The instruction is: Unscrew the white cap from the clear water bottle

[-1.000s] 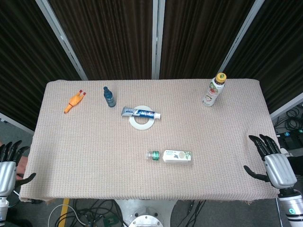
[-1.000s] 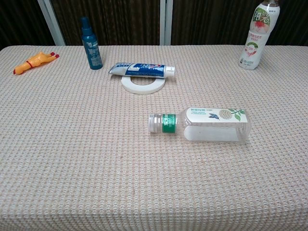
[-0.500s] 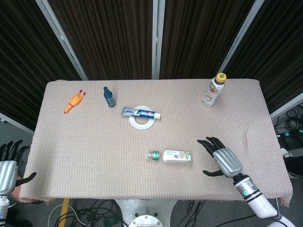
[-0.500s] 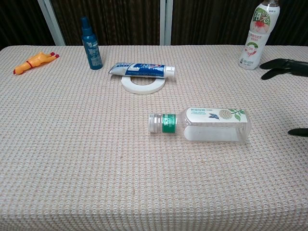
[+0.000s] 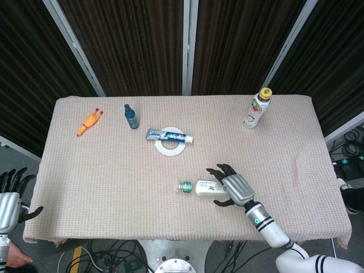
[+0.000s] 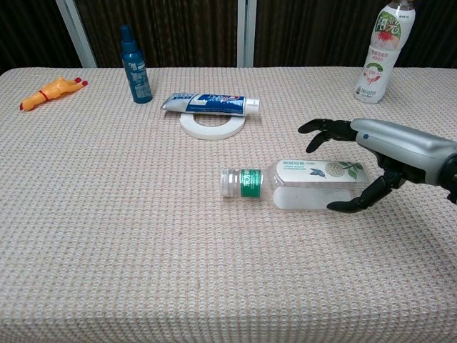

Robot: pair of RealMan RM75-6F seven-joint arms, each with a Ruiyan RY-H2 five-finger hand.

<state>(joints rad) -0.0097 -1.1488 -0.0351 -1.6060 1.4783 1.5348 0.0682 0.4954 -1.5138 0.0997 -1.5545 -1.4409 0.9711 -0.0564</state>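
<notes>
Overhead, the right hand [image 5: 233, 189], fingers spread, hovers above a beige woven tablecloth [image 5: 114, 170].

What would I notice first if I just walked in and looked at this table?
Probably the robot's right hand, open with its dark fingers spread around the far end of the clear water bottle, which lies on its side in the middle of the table with its white cap pointing left. Next, the orange rubber chicken at the far left corner.

Bottles we count: three – water bottle [image 5: 207, 187], drink bottle [image 5: 256, 108], spray bottle [image 5: 131, 116]
Toothpaste tubes: one [image 5: 169, 135]
Tape rings: one [image 5: 171, 147]
Rubber chickens: one [image 5: 90, 121]
</notes>
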